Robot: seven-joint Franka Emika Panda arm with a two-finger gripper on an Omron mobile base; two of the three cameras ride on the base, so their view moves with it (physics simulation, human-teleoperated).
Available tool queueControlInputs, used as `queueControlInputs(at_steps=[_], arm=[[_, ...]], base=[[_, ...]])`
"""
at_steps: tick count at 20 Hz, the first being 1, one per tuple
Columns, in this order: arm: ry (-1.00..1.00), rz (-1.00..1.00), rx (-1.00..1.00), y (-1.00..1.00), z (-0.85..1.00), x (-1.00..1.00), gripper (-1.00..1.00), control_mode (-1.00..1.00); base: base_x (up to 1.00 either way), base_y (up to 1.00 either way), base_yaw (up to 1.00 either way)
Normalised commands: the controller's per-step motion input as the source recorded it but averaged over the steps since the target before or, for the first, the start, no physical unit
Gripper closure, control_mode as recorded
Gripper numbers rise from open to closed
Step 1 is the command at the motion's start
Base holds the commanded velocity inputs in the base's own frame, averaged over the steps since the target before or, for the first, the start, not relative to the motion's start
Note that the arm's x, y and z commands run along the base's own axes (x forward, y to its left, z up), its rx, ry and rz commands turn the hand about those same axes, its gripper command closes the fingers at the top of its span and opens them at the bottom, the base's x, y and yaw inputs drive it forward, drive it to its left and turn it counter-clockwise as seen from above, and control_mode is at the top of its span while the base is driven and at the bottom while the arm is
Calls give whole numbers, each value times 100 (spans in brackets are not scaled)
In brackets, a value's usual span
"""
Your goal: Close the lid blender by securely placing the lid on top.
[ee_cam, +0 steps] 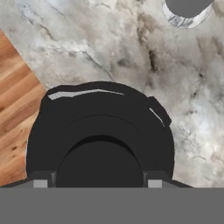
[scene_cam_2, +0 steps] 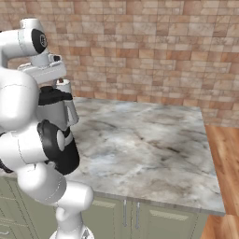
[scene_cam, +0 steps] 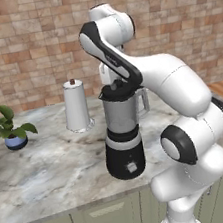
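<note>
- The arm rises from the base, bends at a dark elbow joint and folds back down, so that the hand points straight down over the blender.
- The jaws sit directly on top of the jar, with the lid under them as a black cap at the jar's rim.
- In the hand view the lid is right under the camera (its raised centre knob is nearest, a short tab sticks out at the right), and the two fingertips stand on either side of the knob, close against it; they look clenched on the lid, though actual contact is hard to confirm.
- The blender stands upright on the marble table, black base down, its handle turned to the right.
- The left base view gives the white paper-towel roll just beside the blender and a small potted plant well off to the left.
- In the right base view the arm's own body covers most of the blender; the handle and part of the jar peep out, and wooden floor lies past the table's end.
</note>
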Motion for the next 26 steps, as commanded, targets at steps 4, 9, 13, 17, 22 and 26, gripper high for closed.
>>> queueControlInputs(at_steps=[4,9,13,17,22,26], arm=[[0,1,0,0,-44,-2,100,-100],[0,0,0,0,-60,-22,100,-100],[0,1,0,0,-32,-7,-100,-100],[-3,1,0,0,-5,0,-100,-100],[-11,2,0,0,0,-2,-100,-100],[-15,3,0,0,0,-6,-100,-100]], base=[[0,0,0],[0,0,0],[0,0,0],[0,0,0],[0,0,0],[0,0,0]])
